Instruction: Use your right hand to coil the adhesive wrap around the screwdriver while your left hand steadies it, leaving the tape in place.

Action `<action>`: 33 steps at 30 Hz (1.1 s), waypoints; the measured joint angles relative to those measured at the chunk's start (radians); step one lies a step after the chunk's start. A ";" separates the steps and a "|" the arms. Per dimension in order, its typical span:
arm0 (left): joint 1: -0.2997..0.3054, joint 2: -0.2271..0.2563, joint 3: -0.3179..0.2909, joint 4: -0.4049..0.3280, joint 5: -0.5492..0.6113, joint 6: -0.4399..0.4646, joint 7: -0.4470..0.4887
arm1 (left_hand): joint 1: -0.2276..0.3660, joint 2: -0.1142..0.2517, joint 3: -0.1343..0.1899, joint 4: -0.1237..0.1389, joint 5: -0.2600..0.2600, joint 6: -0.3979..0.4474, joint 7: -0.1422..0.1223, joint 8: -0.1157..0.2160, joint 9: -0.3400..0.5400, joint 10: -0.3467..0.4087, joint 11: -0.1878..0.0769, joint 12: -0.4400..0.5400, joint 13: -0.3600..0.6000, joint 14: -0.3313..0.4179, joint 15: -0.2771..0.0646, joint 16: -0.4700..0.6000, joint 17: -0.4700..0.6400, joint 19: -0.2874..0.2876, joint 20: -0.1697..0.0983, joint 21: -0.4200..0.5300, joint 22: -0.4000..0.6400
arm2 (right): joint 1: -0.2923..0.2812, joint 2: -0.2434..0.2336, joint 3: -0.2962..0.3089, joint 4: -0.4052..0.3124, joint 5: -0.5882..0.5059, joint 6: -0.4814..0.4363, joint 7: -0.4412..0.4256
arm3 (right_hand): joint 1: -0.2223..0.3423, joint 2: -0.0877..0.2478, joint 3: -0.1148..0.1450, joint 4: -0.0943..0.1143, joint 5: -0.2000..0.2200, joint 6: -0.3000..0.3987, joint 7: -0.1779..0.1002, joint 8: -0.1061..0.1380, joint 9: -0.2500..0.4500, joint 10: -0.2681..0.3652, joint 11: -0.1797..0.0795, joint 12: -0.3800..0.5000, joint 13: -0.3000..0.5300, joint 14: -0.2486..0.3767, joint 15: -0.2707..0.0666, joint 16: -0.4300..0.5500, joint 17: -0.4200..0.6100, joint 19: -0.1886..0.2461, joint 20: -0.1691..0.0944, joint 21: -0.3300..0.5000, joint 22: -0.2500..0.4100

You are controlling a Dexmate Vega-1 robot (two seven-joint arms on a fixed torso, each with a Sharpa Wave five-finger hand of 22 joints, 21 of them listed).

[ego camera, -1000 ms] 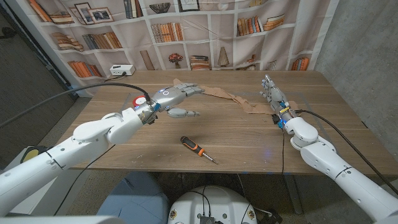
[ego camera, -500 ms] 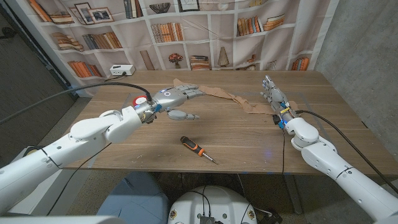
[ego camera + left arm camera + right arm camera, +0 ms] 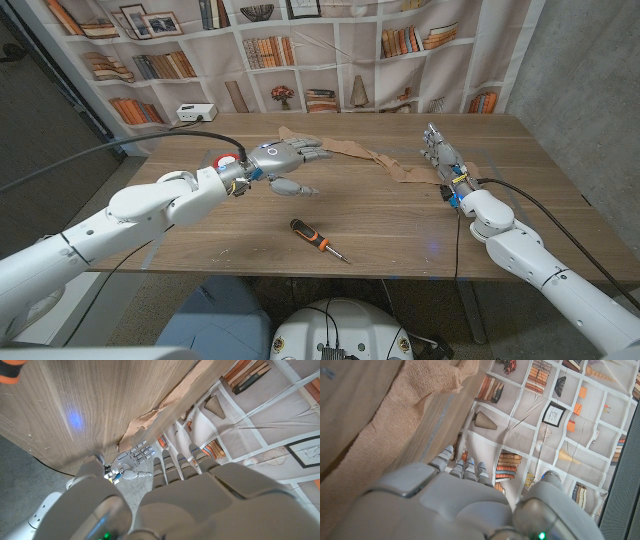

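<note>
- One screwdriver [image 3: 319, 240], orange-black, near middle of surface [image 3: 400, 215].
- One tan adhesive wrap [image 3: 370, 157], far side.
- Left hand [image 3: 285, 160]: fingers spread, empty.
- Right hand [image 3: 441, 155]: fingers straight, together, empty.

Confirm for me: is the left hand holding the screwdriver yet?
No, the screwdriver lies alone on the table, apart from the left hand with its fingers spread farther back.
</note>
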 measured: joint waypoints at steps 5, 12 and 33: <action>-0.001 0.005 0.002 -0.002 0.012 -0.001 -0.002 | 0.005 -0.005 -0.002 0.002 0.000 0.010 0.000 0.000 0.000 0.012 -0.001 0.006 0.000 0.005 -0.005 0.000 0.000 0.000 0.000 0.000 0.000 | 0.000 0.000 0.000 0.002 0.003 0.003 0.004 | 0.000 0.000 0.000 0.000 0.000 -0.005 -0.005 0.000 0.000 -0.005 -0.005 0.000 0.005 0.000 0.000 0.000 0.000 -0.005 0.005 0.000 0.000; 0.002 0.013 0.004 -0.011 0.054 0.001 -0.006 | 0.009 -0.009 -0.007 0.007 0.000 0.021 0.000 0.000 0.000 0.029 -0.004 0.010 0.005 0.022 -0.011 0.000 0.000 0.004 -0.004 0.000 0.000 | 0.000 -0.001 0.002 0.007 0.008 0.006 0.007 | 0.000 0.000 0.000 0.000 0.000 -0.005 -0.005 0.000 0.000 -0.005 -0.005 0.000 0.005 -0.005 0.005 0.000 0.000 -0.009 0.009 0.000 0.000; 0.007 0.035 0.008 -0.035 0.097 -0.016 -0.032 | 0.028 -0.028 -0.021 0.021 0.008 0.093 0.000 0.005 0.000 0.118 0.000 0.032 0.010 0.221 -0.014 0.042 0.002 0.151 -0.017 0.041 0.006 | -0.013 -0.009 0.010 0.014 0.016 0.011 0.011 | 0.000 0.000 -0.003 -0.003 0.000 -0.002 -0.009 0.000 0.000 -0.005 -0.005 0.000 0.005 -0.002 0.009 0.000 0.002 -0.013 0.013 0.000 0.000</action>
